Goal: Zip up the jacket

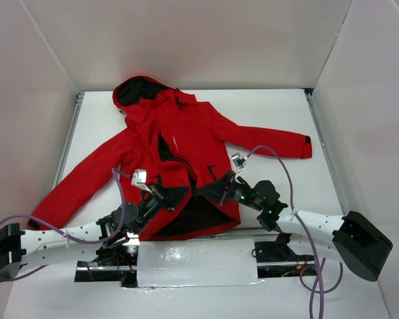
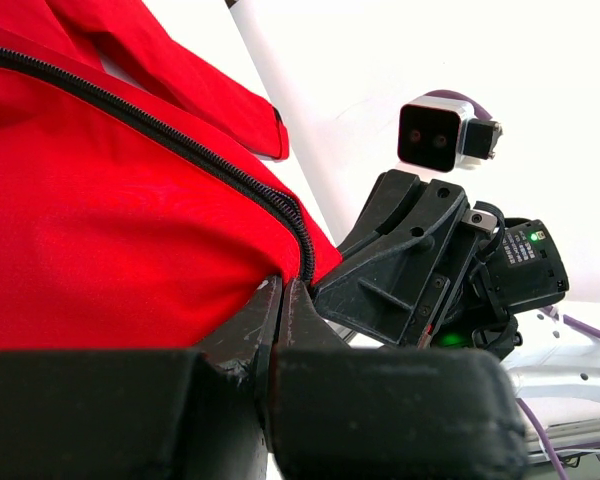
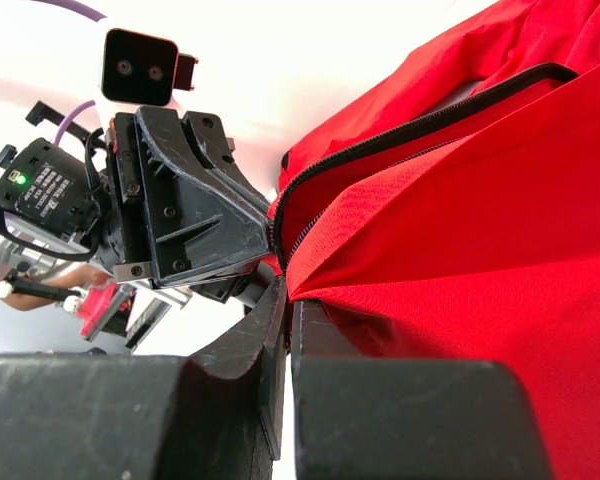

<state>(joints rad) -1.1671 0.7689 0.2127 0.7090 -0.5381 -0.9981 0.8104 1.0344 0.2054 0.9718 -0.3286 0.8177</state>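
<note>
1. The jacket lies flat on the white table, front side up, its hood toward the far wall and its hem near the arms' bases.
2. Its front stands open at the lower part, where the two halves spread apart and show the dark lining.
3. One sleeve runs to the near left of the top view; the other sleeve runs out to the right.
4. The black front zipper runs along the edge of the red cloth down to the hem corner.
5. The left gripper has its fingers pressed together on that hem corner, just at the zipper's lower end.
6. The right gripper is likewise clamped on the other half's hem edge, beside its zipper teeth.
7. The two grippers sit close together at the hem, facing each other.
</note>
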